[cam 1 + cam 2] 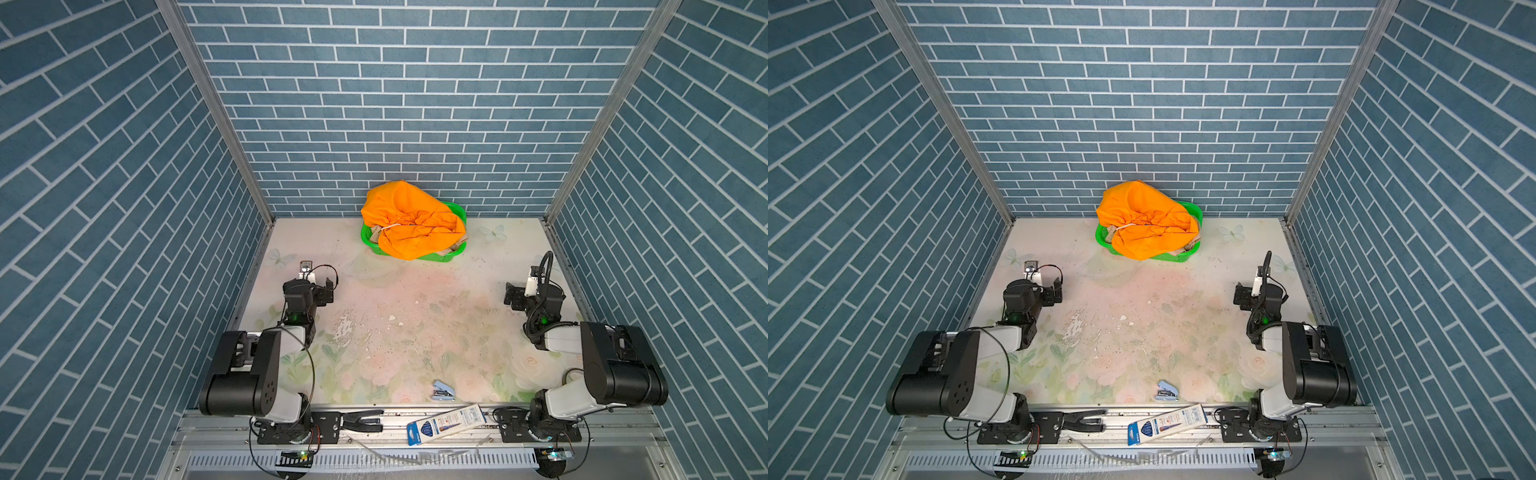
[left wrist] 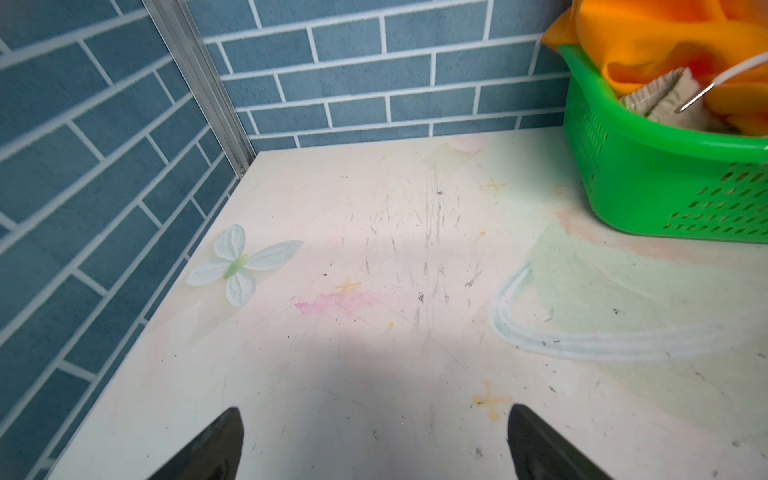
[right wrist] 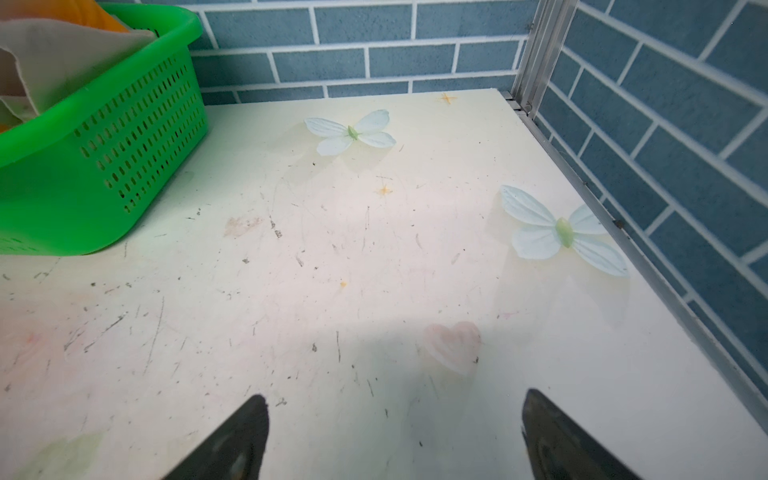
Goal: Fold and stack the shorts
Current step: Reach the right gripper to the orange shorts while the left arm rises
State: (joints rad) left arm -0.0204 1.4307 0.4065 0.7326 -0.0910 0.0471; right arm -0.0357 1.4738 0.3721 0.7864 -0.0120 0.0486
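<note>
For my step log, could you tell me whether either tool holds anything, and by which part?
Nothing is held: left tool and right tool stand open and empty; orange shorts lie in the basket.

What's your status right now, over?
Left end effector, right end effector open, empty. Orange shorts atop beige shorts in green basket, untouched. Small stapler near front edge.

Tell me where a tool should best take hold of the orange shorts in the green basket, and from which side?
Grip the gathered waistband, the thick ridge across the top of the orange shorts, coming from above. The cloth heaps higher than the rim of the green basket, whose walls probably block a sideways approach. Pinch shallow: the beige shorts lie underneath.
</note>
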